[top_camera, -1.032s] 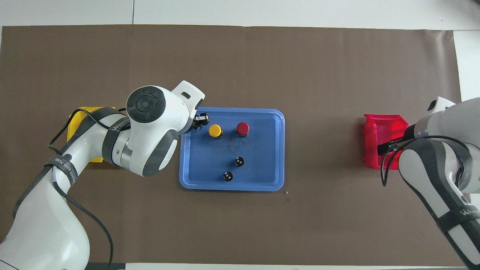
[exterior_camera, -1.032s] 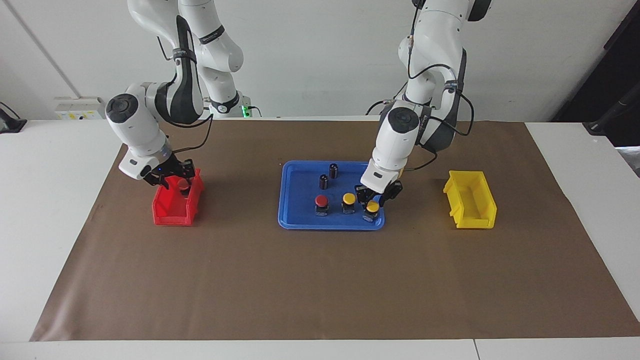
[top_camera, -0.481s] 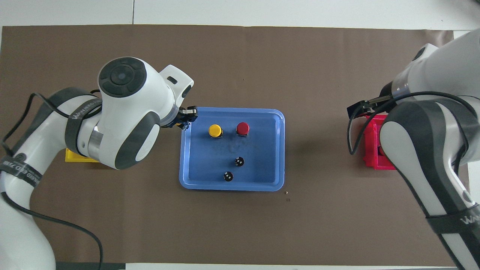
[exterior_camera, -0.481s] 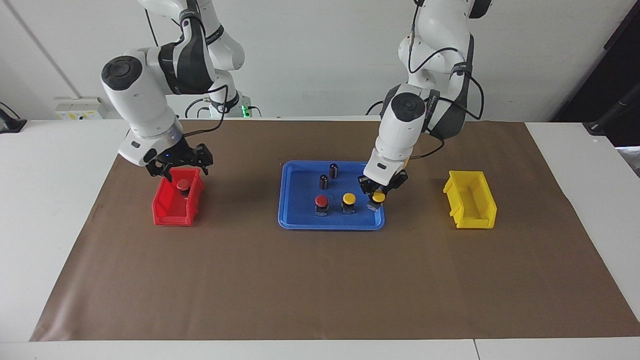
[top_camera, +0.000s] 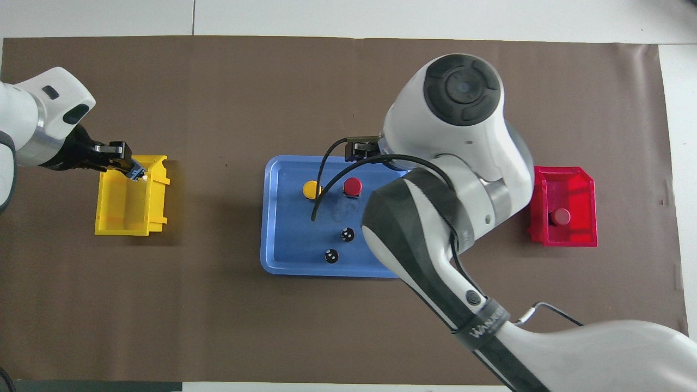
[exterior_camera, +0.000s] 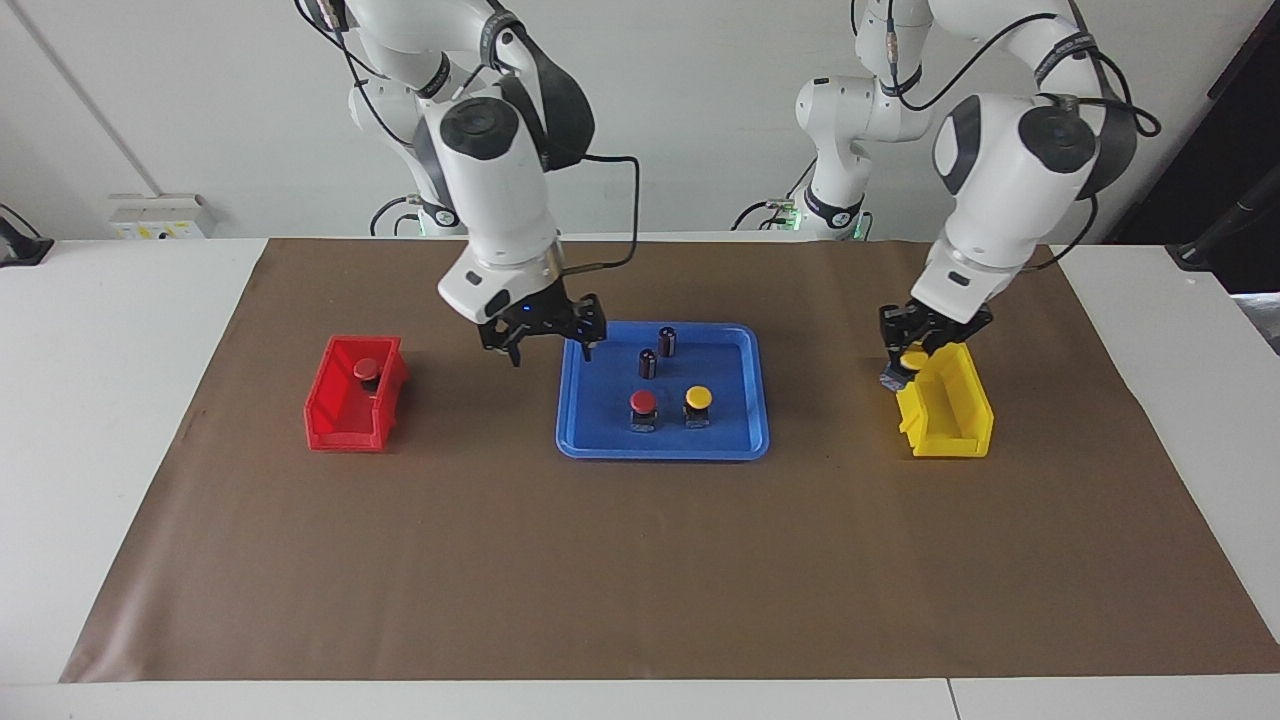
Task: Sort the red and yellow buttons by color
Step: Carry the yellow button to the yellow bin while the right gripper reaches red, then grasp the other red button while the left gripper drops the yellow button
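Yellow button [exterior_camera: 913, 359] now over yellow bin [exterior_camera: 960, 420]

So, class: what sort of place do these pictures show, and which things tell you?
Most likely a robotics lab test bench: two robot arms mounted at a table covered with brown paper, and a staged sorting setup of blue tray and coloured bins.

A white table [exterior_camera: 110, 400] carries a brown mat [exterior_camera: 640, 560] holding red bin [exterior_camera: 345, 425], blue tray [exterior_camera: 600, 445], yellow bin [exterior_camera: 950, 430].
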`<state>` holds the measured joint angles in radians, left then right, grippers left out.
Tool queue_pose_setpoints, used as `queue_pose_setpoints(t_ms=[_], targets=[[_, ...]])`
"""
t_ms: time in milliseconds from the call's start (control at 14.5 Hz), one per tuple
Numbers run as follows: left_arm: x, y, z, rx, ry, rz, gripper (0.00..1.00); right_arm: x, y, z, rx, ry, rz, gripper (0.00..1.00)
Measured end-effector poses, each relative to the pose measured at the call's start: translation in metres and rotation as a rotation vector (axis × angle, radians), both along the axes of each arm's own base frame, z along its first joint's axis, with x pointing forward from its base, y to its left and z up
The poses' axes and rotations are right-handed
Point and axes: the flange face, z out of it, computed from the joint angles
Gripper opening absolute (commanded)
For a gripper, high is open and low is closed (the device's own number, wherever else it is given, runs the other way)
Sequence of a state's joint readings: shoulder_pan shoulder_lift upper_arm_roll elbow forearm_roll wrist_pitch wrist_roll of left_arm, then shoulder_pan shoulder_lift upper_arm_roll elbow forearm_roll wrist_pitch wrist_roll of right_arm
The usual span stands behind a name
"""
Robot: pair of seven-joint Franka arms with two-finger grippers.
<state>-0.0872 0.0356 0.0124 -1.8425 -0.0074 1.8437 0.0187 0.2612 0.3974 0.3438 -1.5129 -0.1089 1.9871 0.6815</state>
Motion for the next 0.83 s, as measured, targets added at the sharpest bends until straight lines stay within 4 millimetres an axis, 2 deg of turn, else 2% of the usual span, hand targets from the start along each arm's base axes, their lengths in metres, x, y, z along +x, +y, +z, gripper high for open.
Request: queue_pose_setpoints(t_ms=[69, 138, 275, 413, 825], targets=[[-0.001, 0.018, -0.01, -0.002, -0.006, -0.006, 0.01, 0.001, 0.02, -0.022, 0.001, -0.011, -0.019, 0.99], [-0.003, 0.029, -0.021, -0.002, -0.022, -0.003, 0.01, 0.004, 0.029, -0.042, 0.005, -0.009, -0.03, 0.99], [-0.013, 0.035, -0.045, -0.003, -0.047, 0.006, 0.01, 0.011, 0.028, -0.067, 0.009, 0.0, -0.039, 0.93], [-0.022, 0.032, -0.06, -0.003, -0.04, 0.004, 0.01, 0.013, 0.024, -0.076, 0.012, -0.002, -0.044, 0.87], [-0.042, 0.031, -0.09, -0.002, -0.015, 0.002, 0.01, -0.004, 0.025, -0.103, -0.015, 0.037, -0.026, 0.79]])
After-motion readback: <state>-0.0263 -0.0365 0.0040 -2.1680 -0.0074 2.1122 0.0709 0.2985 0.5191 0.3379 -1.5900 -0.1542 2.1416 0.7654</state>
